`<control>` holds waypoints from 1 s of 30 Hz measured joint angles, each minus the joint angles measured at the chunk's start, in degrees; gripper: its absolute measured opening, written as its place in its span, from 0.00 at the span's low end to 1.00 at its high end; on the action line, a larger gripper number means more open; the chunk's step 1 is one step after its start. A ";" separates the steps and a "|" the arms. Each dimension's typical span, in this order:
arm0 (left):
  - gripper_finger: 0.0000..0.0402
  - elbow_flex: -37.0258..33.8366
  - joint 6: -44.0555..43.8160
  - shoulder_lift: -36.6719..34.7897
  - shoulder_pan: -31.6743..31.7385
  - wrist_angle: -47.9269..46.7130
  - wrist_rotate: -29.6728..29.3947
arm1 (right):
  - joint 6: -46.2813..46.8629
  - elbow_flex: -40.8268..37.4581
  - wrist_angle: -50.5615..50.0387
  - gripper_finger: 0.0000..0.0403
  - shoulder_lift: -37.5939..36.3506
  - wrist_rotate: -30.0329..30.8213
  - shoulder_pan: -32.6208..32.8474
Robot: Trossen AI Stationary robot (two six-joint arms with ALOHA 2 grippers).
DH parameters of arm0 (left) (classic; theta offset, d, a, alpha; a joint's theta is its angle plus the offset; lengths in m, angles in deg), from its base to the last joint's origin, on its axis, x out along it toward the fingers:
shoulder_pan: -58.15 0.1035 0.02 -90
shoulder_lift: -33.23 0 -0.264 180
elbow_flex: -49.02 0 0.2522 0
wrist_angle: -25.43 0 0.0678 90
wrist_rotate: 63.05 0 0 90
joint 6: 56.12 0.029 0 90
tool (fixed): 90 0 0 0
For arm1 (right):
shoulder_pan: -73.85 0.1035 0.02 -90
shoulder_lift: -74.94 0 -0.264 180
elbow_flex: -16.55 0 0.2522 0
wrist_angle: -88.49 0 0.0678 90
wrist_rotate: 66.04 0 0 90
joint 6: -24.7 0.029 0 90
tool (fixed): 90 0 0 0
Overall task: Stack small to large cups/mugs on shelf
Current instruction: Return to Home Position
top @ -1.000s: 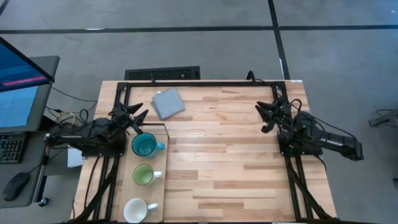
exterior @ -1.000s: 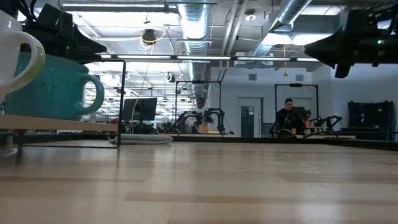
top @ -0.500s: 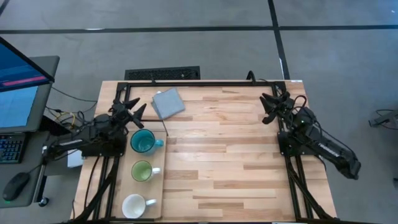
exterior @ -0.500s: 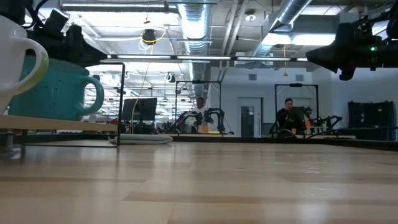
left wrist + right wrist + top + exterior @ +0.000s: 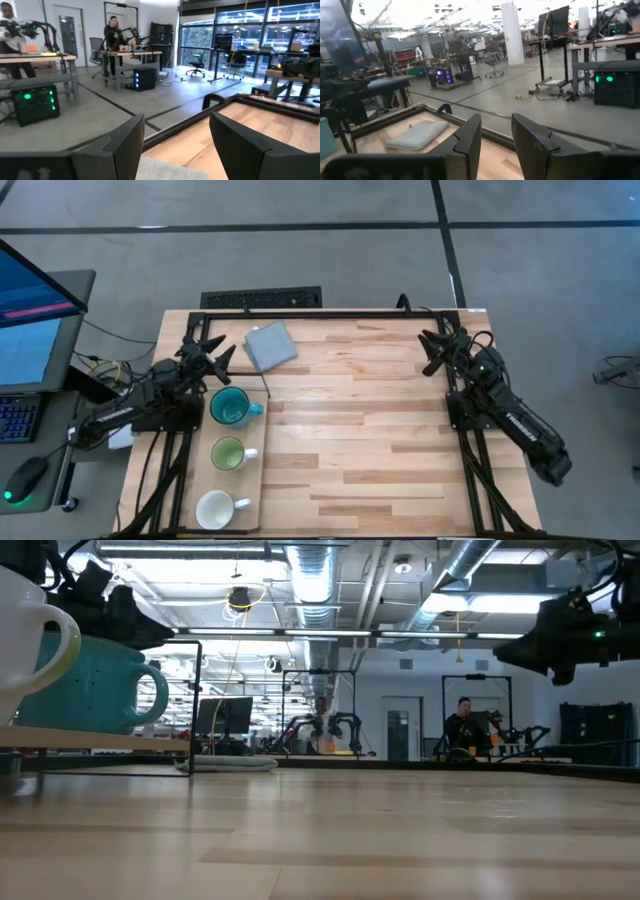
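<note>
Three mugs stand upright in a row on the pale shelf [image 5: 254, 480] at the table's left: the teal mug [image 5: 232, 409] farthest, the green mug [image 5: 229, 453] in the middle, the white mug [image 5: 217, 511] nearest. In the low view the teal mug [image 5: 85, 685] and white mug [image 5: 25, 630] show at the left. My left gripper [image 5: 206, 352] hangs open just beyond the teal mug, level, pointing toward the table's far side, nothing between its fingers [image 5: 125, 145]. My right gripper [image 5: 437, 348] is open at the far right, level and empty [image 5: 496, 142].
A flat grey-blue pad [image 5: 270, 345] lies at the far left of the striped tabletop, just ahead of my left gripper and visible in the right wrist view [image 5: 417, 135]. A dark frame [image 5: 330, 314] runs along the table's far edge. People stand at desks in the room beyond.
Both arms have swung about their bases. My left gripper has turned slightly toward the far edge. My right gripper has swung slightly toward the far edge. The finger gaps look the same. The mugs stand as before.
</note>
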 joint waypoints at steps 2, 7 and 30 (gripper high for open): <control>0.54 0.00 0.00 0.00 0.35 -0.02 0.86 | 0.00 0.00 -1.09 0.33 0.00 -0.06 -0.60; 0.54 0.00 0.72 0.02 0.56 -0.08 1.28 | 0.00 -0.02 -2.20 0.33 0.86 -0.05 -0.66; 0.54 8.19 8.61 0.29 0.52 -7.13 -7.56 | 0.01 -0.02 -2.42 0.33 9.42 1.60 -0.66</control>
